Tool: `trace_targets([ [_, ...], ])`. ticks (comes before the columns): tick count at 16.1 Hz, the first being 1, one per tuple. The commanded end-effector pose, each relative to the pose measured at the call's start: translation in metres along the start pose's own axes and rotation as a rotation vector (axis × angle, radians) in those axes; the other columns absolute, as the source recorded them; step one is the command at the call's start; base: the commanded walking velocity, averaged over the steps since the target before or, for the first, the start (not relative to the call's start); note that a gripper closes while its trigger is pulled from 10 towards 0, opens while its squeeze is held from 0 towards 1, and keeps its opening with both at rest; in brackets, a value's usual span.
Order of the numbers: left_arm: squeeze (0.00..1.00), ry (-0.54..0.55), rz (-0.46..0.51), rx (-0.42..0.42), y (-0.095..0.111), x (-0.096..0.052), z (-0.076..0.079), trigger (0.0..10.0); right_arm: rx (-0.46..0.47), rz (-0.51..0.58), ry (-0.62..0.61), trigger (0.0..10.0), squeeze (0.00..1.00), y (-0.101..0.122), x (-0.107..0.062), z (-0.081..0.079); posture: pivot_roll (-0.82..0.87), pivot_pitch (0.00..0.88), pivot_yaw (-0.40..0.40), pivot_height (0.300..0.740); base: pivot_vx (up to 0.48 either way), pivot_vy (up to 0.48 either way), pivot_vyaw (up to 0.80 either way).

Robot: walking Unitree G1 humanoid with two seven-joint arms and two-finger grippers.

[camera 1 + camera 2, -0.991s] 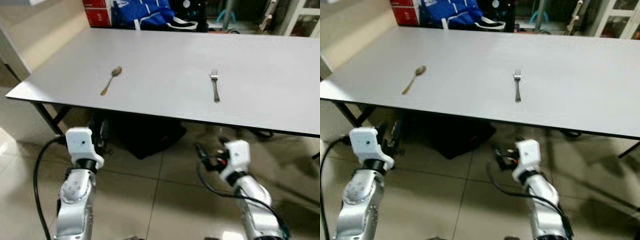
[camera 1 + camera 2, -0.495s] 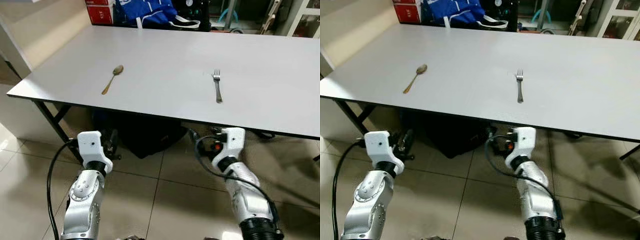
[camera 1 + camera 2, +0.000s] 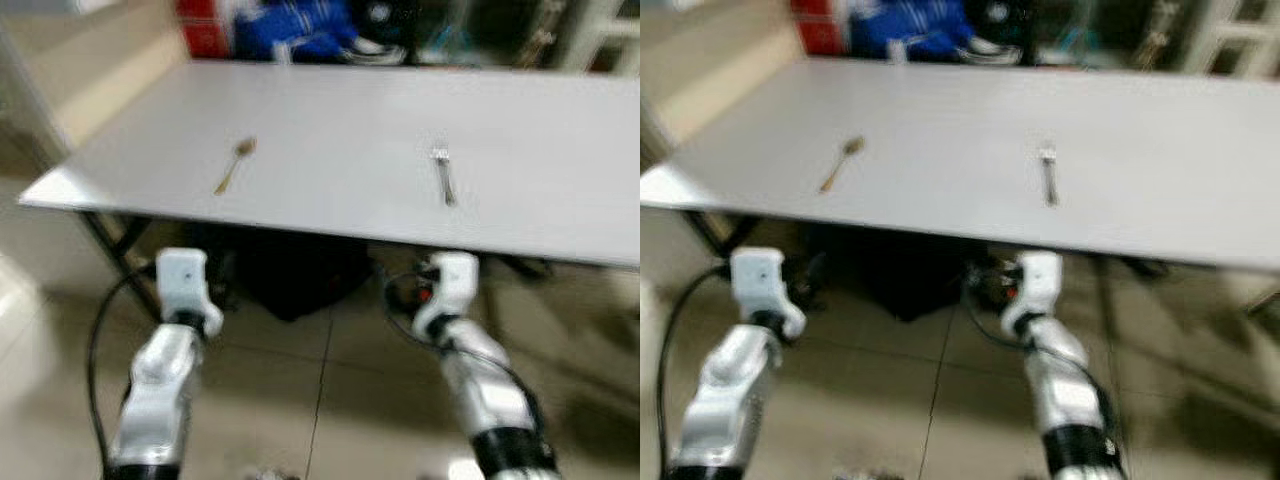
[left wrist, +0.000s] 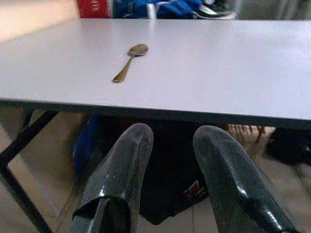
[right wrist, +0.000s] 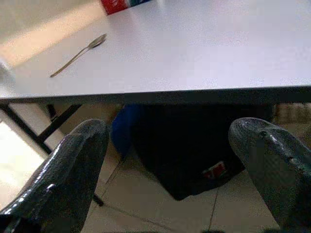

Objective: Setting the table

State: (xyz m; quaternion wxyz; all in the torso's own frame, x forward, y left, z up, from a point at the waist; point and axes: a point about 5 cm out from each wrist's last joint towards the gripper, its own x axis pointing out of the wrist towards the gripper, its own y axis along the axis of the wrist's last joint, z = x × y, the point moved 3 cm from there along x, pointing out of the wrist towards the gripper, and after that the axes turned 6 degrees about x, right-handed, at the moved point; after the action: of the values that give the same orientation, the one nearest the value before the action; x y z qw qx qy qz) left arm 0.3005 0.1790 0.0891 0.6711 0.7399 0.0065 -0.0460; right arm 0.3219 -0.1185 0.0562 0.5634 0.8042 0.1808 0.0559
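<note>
A brass-coloured spoon lies on the left part of the white table. A silver fork lies to its right, near the front edge. Both arms are held out low in front of that edge, a little above the tabletop's height. My left gripper points toward the table in front of the spoon, its fingers a little apart with nothing between them. My right gripper sits in front of the fork, spread wide and holding nothing. The eye views are blurred.
A black bag sits on the tiled floor under the table. Dark table legs stand at the left. A red box and a blue bag crowd the far edge. A black cable loops off my left arm.
The left arm has dropped, the right has risen slightly, and both have closed in on the table's front edge. The right wrist moved left, in front of the fork. The picture has blurred and shifted slightly.
</note>
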Motion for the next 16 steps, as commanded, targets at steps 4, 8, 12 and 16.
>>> trace_targets([
  [4, 0.00, -0.026, -0.017, -0.015, -0.002, 0.004, 0.007, 10.0, -0.058, -0.029, -0.028, 10.0, 0.00, -0.003, -0.001, 0.013, -0.15, 0.000, 0.086, 0.731, 0.000, 0.480, -0.60],
  [8, 0.00, -0.013, -0.023, -0.017, -0.004, 0.005, 0.005, 10.0, -0.041, -0.047, -0.032, 10.0, 0.00, -0.011, -0.003, 0.018, -0.15, 0.000, 0.087, 0.731, 0.000, 0.480, 0.00],
  [12, 0.00, 0.015, -0.023, -0.036, -0.003, 0.008, 0.006, 10.0, -0.022, -0.057, -0.033, 10.0, 0.00, -0.013, -0.002, 0.022, -0.15, 0.000, 0.088, 0.731, 0.000, 0.480, 0.00],
  [16, 0.00, 0.030, -0.019, -0.043, -0.002, 0.010, 0.004, 10.0, -0.017, -0.064, -0.012, 10.0, 0.00, -0.015, 0.000, 0.018, -0.14, 0.000, 0.083, 0.731, 0.000, 0.480, 0.00],
])
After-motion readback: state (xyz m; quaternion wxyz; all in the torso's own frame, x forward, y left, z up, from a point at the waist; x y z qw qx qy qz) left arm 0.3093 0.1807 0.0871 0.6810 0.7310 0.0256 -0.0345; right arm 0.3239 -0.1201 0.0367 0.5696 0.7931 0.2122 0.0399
